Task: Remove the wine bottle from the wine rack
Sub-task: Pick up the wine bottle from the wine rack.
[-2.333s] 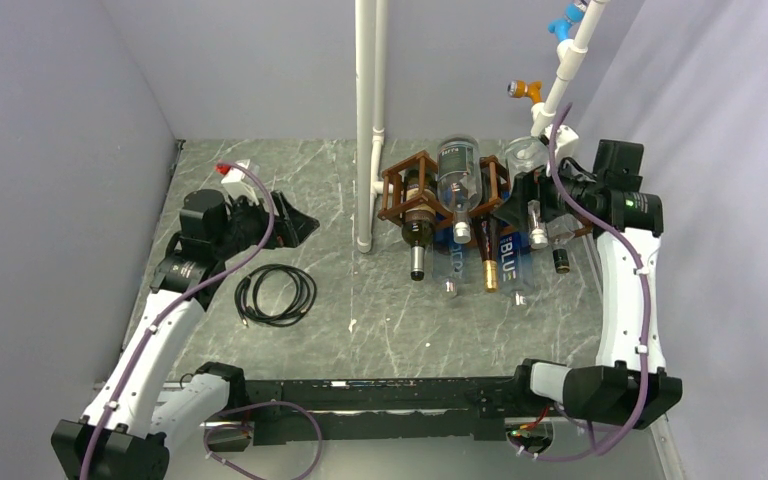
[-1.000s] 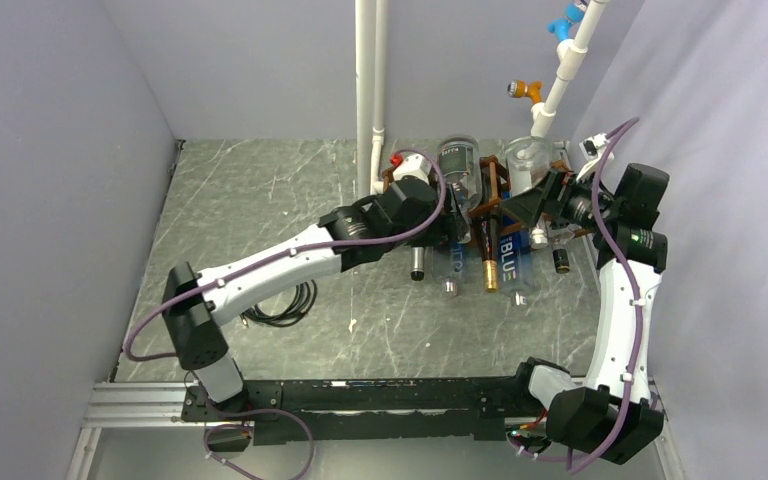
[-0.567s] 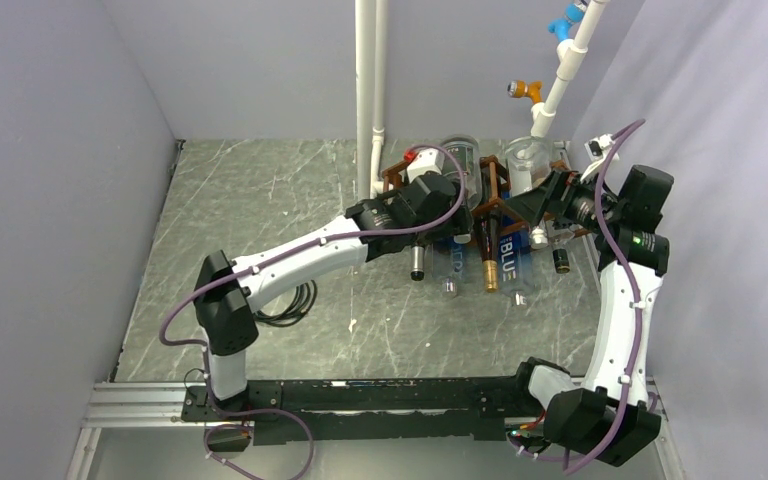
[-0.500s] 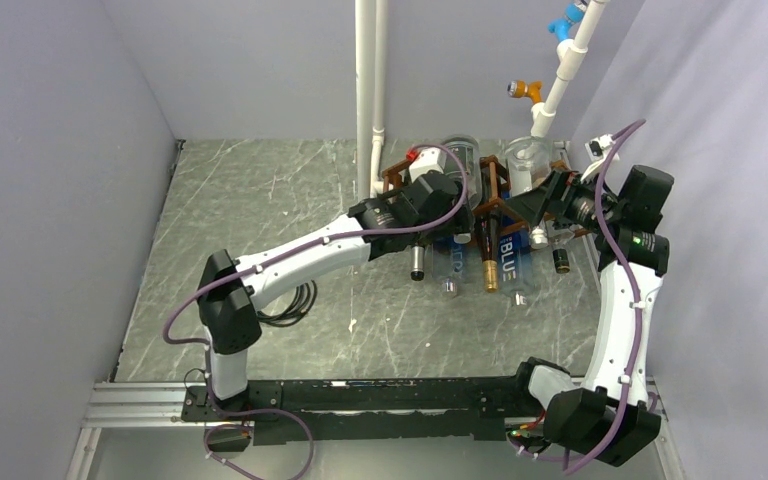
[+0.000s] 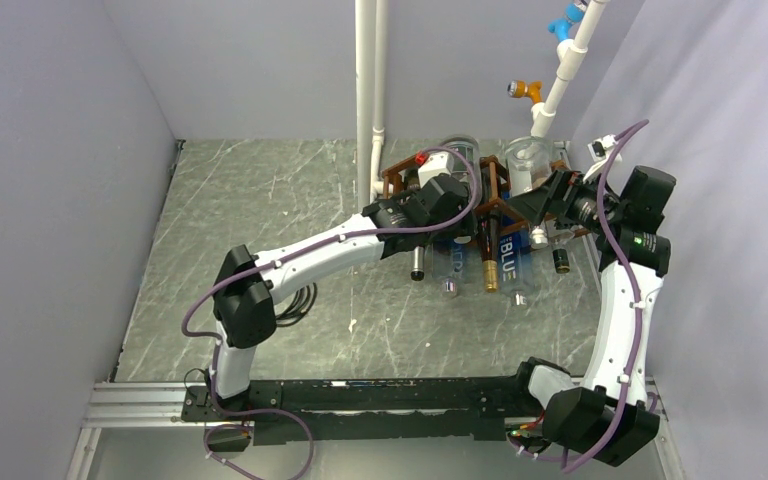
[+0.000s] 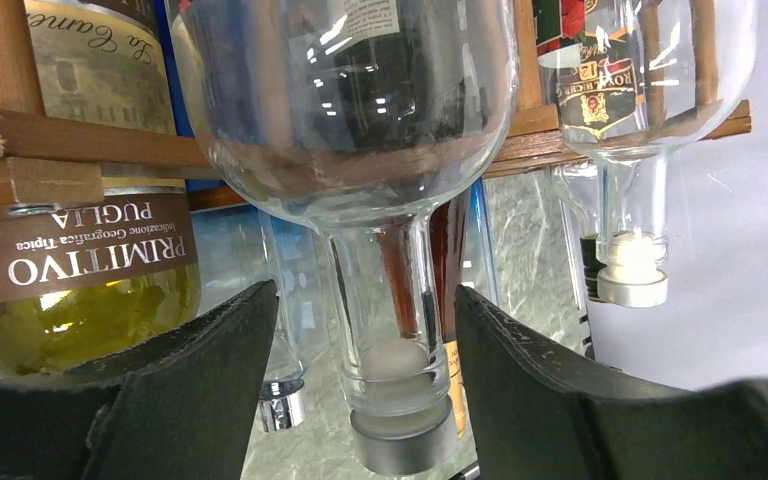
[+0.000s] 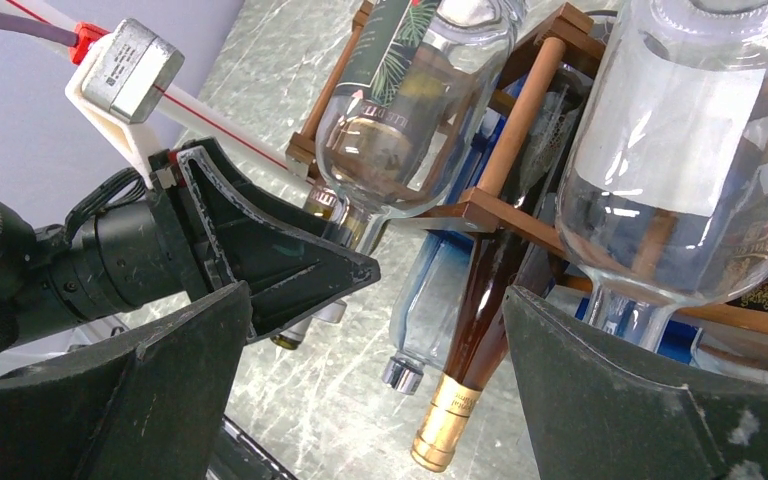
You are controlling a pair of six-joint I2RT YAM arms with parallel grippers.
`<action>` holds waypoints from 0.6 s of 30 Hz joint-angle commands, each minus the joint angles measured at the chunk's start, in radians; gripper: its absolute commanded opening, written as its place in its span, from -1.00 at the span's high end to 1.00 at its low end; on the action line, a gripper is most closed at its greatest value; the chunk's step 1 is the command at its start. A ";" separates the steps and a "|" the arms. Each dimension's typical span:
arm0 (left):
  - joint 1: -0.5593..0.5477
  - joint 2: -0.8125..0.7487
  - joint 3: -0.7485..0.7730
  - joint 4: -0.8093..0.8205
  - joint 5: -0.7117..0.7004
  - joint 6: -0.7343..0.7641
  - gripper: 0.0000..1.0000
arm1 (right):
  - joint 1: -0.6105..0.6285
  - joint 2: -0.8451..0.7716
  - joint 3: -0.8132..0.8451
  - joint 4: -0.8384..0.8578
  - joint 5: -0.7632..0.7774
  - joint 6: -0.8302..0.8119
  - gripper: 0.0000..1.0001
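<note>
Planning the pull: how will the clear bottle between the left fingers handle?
The clear bottle looks empty, so probably light. Smooth glass neck may slip in the left gripper. Round body could roll once off the wine rack.

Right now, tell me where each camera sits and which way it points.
Top external: fixed above and behind the arms, looking down on the grey marbled table and the brown wooden lattice wine rack; both arms show, bases to wrists.
Left wrist: on the left arm, facing a clear glass bottle in the rack, its neck framed by the open left gripper.
Right wrist: on the right arm, facing the rack sidelong between the fingers of the open right gripper; the left gripper shows too.
Shared: all three see the rack.
</note>
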 commanded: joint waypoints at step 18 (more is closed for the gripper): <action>0.008 0.036 0.055 0.078 -0.033 0.028 -0.39 | -0.020 -0.018 -0.011 0.044 -0.003 0.029 -0.99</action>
